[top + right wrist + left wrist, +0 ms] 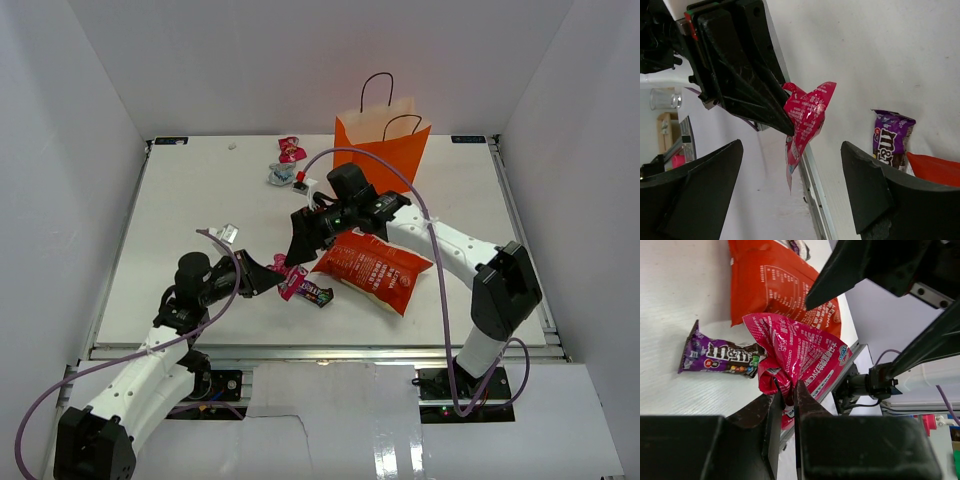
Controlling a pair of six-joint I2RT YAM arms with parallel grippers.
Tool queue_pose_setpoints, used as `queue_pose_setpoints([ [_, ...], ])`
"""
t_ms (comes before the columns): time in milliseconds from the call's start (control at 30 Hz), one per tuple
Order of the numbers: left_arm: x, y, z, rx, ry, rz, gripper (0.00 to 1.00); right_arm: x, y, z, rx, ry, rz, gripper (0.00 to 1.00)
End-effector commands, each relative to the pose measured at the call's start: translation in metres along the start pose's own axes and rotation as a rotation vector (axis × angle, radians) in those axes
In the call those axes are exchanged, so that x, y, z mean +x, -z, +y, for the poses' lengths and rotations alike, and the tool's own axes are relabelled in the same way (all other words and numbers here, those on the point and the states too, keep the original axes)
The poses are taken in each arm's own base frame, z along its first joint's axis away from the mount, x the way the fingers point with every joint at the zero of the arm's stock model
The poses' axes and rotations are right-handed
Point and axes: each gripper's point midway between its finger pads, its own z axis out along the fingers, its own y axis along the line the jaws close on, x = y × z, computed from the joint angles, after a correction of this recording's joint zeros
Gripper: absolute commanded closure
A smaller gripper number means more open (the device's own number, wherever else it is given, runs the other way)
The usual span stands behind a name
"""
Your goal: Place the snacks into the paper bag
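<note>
Pinching a crumpled pink snack wrapper above the table, the left claw faces the right claw, spread wide and gripping nothing; a purple M&M's pack lies beside the red-orange chip bag, with the orange paper bag upright beyond.

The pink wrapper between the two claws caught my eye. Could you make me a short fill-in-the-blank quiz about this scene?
1. The left gripper is shut on a crumpled ___ packet.
2. The right gripper faces that packet with its jaws ___.
3. A ___ candy pack lies on the table beside the red-orange chip bag.
4. The orange paper bag stands ___ near the table's far edge.
Missing words: pink, open, purple, upright.
</note>
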Motion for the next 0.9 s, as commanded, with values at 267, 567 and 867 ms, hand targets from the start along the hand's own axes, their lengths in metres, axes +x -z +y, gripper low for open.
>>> queue_pose_setpoints([
  [267,-0.016,0.005,-0.039,0.139,-0.061,-0.011,0.92,-0.002,-0.026,0.008,-0.059,-0.102,-0.007,0.41],
  [567,-0.023,0.007,-0.045,0.137,-0.056,-0.034,0.57,-0.007,-0.018,0.029,-0.175,0.000,-0.001,0.83],
  [867,-0.047,0.025,-0.097,0.252,-0.152,-0.063,0.03,-0.067,0.048,0.037,-0.258,0.328,-0.164,0.92],
])
